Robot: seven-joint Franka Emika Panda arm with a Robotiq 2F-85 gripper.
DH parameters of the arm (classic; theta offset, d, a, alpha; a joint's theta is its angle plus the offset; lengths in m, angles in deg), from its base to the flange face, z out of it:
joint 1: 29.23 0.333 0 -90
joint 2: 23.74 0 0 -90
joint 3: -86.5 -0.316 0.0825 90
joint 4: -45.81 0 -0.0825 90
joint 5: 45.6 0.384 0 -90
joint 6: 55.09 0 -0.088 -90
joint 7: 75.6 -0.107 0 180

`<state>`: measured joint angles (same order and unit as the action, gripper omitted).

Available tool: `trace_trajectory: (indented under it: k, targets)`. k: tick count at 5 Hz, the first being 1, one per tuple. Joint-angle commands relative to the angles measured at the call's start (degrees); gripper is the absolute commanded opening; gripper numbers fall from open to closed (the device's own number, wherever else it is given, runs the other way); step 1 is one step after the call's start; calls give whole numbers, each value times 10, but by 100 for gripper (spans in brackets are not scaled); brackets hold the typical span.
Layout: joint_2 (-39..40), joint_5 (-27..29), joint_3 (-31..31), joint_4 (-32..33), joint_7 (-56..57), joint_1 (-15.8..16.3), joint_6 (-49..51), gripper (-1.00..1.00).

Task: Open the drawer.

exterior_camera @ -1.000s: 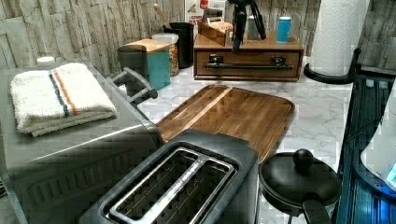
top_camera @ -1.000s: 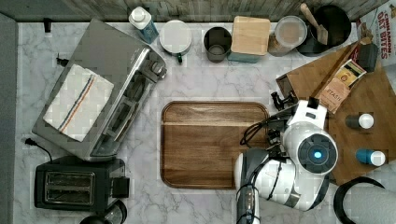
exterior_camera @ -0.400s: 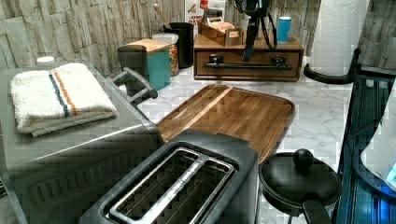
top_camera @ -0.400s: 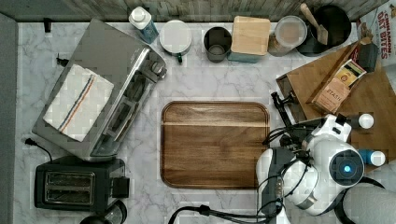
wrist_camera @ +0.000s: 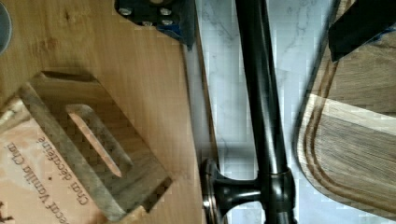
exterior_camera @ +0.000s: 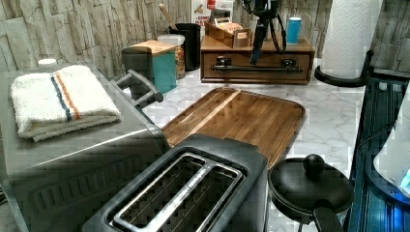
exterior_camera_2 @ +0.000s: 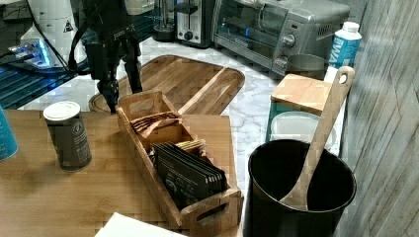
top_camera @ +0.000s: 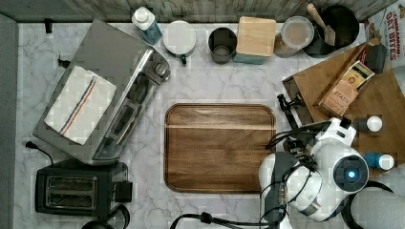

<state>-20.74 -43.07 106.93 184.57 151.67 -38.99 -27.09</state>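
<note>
The drawer (exterior_camera: 256,66) is a shallow brown wooden box at the back of the counter in the left view, with a long black bar handle (exterior_camera: 256,69) across its front. My gripper (exterior_camera: 255,54) hangs right in front of it still above handle height. In the wrist view the handle (wrist_camera: 261,93) runs between my two fingers (wrist_camera: 161,14), which stand wide apart on either side, so the gripper is open with nothing held. From above, the arm (top_camera: 325,167) covers the gripper, and the handle's end (top_camera: 288,112) pokes out. The right view catches the gripper (exterior_camera_2: 121,81) beyond the box top.
A wooden cutting board (top_camera: 219,145) lies on the counter just in front of the drawer. On the drawer's top stand a tea box tray (exterior_camera_2: 173,158), a grey can (exterior_camera_2: 66,136) and a blue can (exterior_camera: 293,30). A toaster oven (top_camera: 100,95) and toaster (top_camera: 76,186) sit at the top view's left.
The gripper has come down a little but is still above the handle's height. In the top view the arm has swung right and down.
</note>
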Motion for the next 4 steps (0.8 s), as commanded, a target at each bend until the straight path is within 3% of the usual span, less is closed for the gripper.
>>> trace_trajectory:
  k: [1,4]
  targets:
    - [-17,42,-9,52,88,-3,-48,100]
    - [48,193,-27,52,232,-8,-117,100]
